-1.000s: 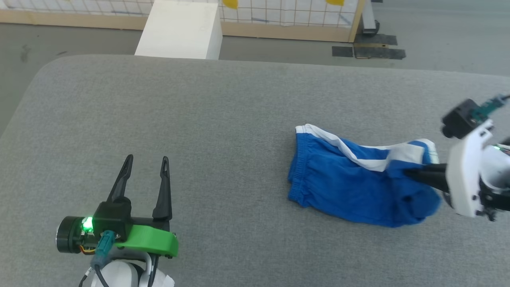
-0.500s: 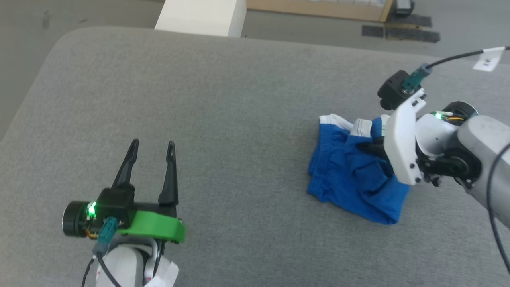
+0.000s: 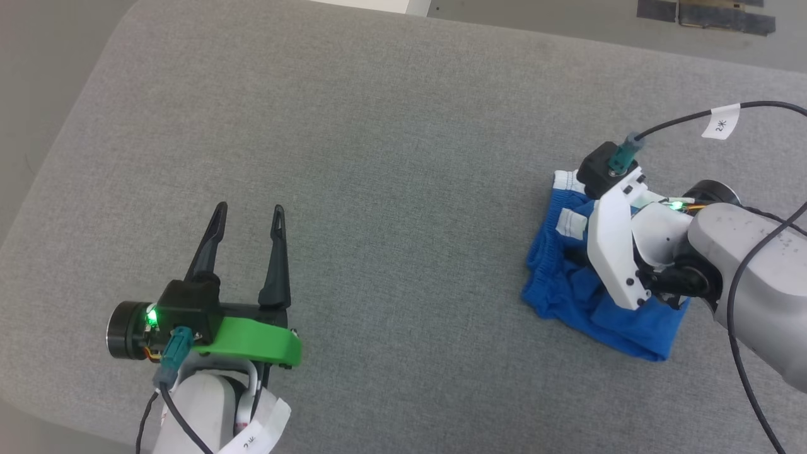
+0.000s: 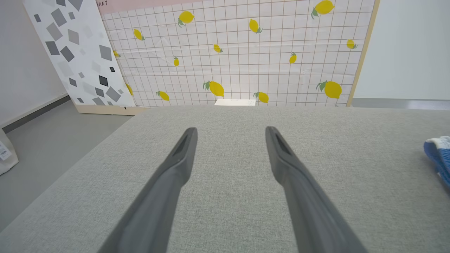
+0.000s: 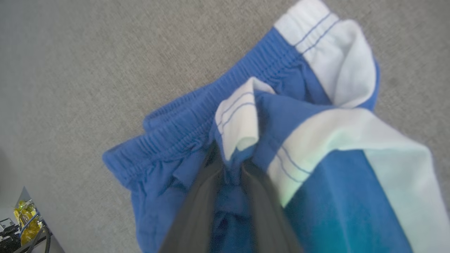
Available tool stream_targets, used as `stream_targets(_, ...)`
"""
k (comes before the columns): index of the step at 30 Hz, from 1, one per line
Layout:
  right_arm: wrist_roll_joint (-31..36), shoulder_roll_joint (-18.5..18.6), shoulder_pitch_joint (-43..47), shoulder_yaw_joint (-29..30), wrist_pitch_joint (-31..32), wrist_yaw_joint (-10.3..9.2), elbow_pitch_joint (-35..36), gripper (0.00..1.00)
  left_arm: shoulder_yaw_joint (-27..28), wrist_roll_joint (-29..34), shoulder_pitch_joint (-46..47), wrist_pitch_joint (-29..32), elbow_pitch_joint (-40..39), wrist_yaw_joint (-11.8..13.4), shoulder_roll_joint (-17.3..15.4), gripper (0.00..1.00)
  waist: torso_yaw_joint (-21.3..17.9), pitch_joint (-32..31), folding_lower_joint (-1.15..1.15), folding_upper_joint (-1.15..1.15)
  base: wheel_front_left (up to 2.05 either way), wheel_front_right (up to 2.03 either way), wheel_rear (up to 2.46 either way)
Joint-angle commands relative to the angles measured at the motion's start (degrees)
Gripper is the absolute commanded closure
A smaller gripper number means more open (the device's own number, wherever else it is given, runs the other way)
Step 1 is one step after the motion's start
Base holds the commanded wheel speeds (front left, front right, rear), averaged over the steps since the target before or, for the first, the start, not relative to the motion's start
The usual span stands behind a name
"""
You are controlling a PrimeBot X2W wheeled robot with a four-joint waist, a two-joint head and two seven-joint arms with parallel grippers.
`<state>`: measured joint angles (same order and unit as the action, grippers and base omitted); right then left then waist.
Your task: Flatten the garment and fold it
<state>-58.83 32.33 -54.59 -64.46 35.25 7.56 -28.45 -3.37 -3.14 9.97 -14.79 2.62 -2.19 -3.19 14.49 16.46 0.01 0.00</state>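
The grey worktop (image 3: 391, 157) lies open across its middle and far side, giving a free path from the left gripper (image 3: 249, 207), whose fingers stand spread apart at the near left, over to the right. There the bunched garment (image 3: 561, 296) takes up the surface. The right arm (image 3: 744, 265) and its cable (image 3: 681, 118) cross above it, and the right gripper (image 5: 230, 160) pinches a fold.

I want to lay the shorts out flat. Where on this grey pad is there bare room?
Bare: the middle of the grey pad between the left hand and the garment, and the far stretch beyond both. Crowded: the right side, where the right hand pinches the bunched garment.
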Motion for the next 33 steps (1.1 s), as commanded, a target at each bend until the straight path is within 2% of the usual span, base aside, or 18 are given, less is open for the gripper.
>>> stream_targets(1, 0.6, 0.0, 0.2, -1.0, -1.8, -0.08, 0.6, 0.0, 0.4, -0.6, 0.0, -0.2, 0.2, 0.3, 0.3, 0.0, -0.7, -0.9, -0.01, 0.0, 0.0, 0.0, 0.0)
stream_targets(6, 2.0, 2.8, -0.6, -0.6, -9.2, -0.08, 4.5, 0.0, 1.5, 0.0, -1.5, -0.2, 0.5, 0.4, 0.3, 0.0, -2.9, -3.8, -0.01, 0.0, 0.0, 0.0, 0.0)
stream_targets(10, 4.7, 5.4, -0.4, 2.2, -18.7, -0.08, 7.2, 0.0, 2.5, 0.5, -2.7, -0.2, 0.4, 0.2, 0.2, 0.0, -4.9, -6.3, -0.01, 0.0, 0.0, 0.0, 0.0)
stream_targets(14, 8.8, 7.2, 1.4, 7.1, -29.1, -0.08, 8.1, 0.0, 3.5, 0.8, -3.7, -0.2, 0.4, 0.0, -0.1, 0.0, -7.0, -8.2, -0.01, 0.0, 0.0, 0.0, 0.0)
stream_targets(18, 14.1, 6.6, 5.2, 15.4, -39.5, -0.08, 6.3, 0.0, 4.2, 1.2, -4.8, -0.2, 0.2, -0.1, -0.3, 0.0, -9.1, -9.9, -0.01, 0.0, 0.0, 0.0, 0.0)
stream_targets(21, 19.7, 4.1, 9.5, 24.3, -47.0, -0.08, 3.8, 0.0, 4.4, 1.6, -5.8, -0.2, 0.2, 0.0, -0.4, 0.0, -10.6, -11.3, -0.01, 0.0, 0.0, 0.0, 0.0)
stream_targets(25, 29.7, -1.2, 16.5, 38.2, -50.0, -0.08, 3.5, 0.0, 4.7, 1.9, -6.8, -0.2, 0.0, 0.3, -0.5, 0.0, -12.5, -12.5, -0.01, 0.0, 0.0, 0.0, 0.0)
stream_targets(29, 39.6, -9.3, 26.0, 53.7, -50.2, -0.08, 11.7, 0.0, 4.9, 2.0, -7.3, -0.2, 0.0, 0.3, -0.7, 0.0, -14.0, -13.2, -0.01, 0.0, 0.0, 0.0, 0.0)
stream_targets(33, 46.9, -17.1, 36.4, 63.3, -50.2, -0.08, 20.1, 0.0, 4.7, 1.8, -7.5, -0.2, 0.1, 0.0, -0.7, 0.0, -14.6, -14.0, -0.01, 0.0, 0.0, 0.0, 0.0)
